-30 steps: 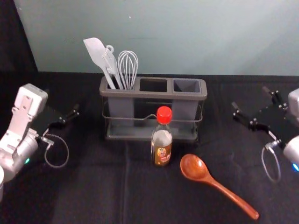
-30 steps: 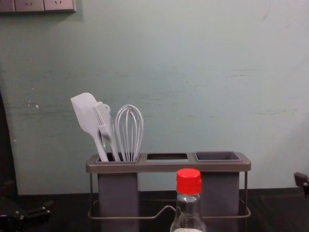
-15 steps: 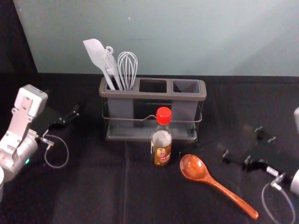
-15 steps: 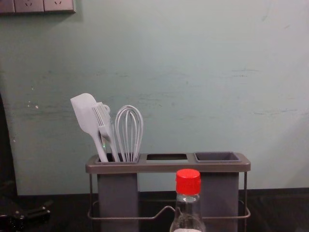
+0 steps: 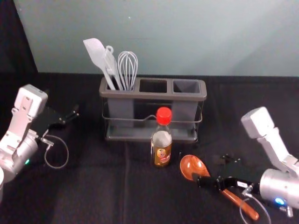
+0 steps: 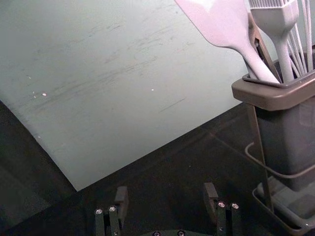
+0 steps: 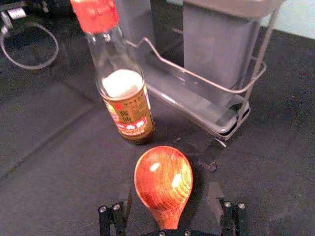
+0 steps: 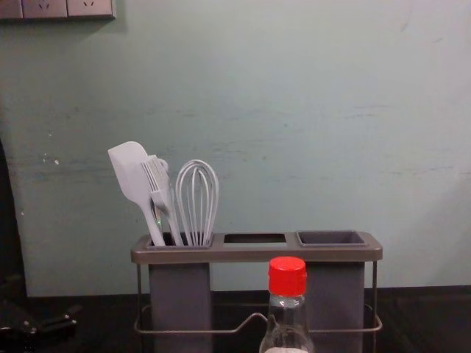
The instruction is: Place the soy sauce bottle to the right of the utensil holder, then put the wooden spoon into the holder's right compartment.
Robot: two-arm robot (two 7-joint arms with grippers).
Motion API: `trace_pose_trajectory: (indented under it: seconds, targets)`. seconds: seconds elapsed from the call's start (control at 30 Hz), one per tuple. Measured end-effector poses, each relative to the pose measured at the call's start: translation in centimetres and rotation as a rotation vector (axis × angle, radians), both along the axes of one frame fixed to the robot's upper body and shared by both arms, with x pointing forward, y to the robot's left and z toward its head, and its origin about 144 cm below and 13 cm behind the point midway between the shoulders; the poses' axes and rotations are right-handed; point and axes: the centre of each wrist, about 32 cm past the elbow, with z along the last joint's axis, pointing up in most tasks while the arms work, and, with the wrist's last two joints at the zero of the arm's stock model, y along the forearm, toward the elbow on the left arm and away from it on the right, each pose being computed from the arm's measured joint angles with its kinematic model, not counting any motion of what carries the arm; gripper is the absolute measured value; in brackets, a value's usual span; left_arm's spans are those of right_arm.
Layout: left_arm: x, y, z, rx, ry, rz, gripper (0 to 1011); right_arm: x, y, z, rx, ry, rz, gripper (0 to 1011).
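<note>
Jaws of your right gripper (image 5: pixel 212 170) stand open above the wooden spoon (image 5: pixel 192 165) on the bench (image 5: pixel 93 196); your soy sauce bottle (image 5: pixel 161 145) stands upright in front of the utensil holder (image 5: pixel 154 96), and your left gripper (image 5: pixel 62 103) is parked, open, to the holder's left.

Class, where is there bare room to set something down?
Bare cloth lies between the left pincer and the utensil holder, left of the soy sauce bottle, and right of the holder, behind the right pincer. The right compartment is free too. It's crowded around the wooden spoon, with the right pincer over it and the bottle close by.
</note>
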Motion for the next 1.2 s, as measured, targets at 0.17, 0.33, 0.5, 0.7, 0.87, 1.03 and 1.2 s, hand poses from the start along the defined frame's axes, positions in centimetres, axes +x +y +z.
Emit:
trace_pose_trajectory:
  seconds: [0.17, 0.33, 0.5, 0.7, 0.87, 1.03, 1.2]
  targets:
    - [0.0, 0.0, 0.0, 0.000, 0.000, 0.000, 1005, 1.1, 0.7, -0.1, -0.049, 0.007, 0.032, 1003]
    - [0.0, 0.0, 0.0, 0.000, 0.000, 0.000, 1005, 1.6, 1.3, -0.1, -0.073, 0.004, 0.051, 1003]
    - [0.0, 0.0, 0.0, 0.000, 0.000, 0.000, 1005, 2.0, 1.8, -0.3, -0.093, 0.000, 0.064, 1003]
    - [0.0, 0.0, 0.0, 0.000, 0.000, 0.000, 1005, 2.1, 2.2, -0.4, -0.111, -0.006, 0.070, 1002]
    - [0.0, 0.0, 0.0, 0.000, 0.000, 0.000, 1005, 2.2, 2.4, -0.6, -0.117, -0.009, 0.077, 1003]
    - [0.0, 0.0, 0.0, 0.000, 0.000, 0.000, 1005, 2.4, 2.8, -1.0, -0.135, -0.024, 0.088, 1002]
    - [0.0, 0.0, 0.0, 0.000, 0.000, 0.000, 1005, 2.4, 2.8, -1.0, -0.134, -0.024, 0.088, 1003]
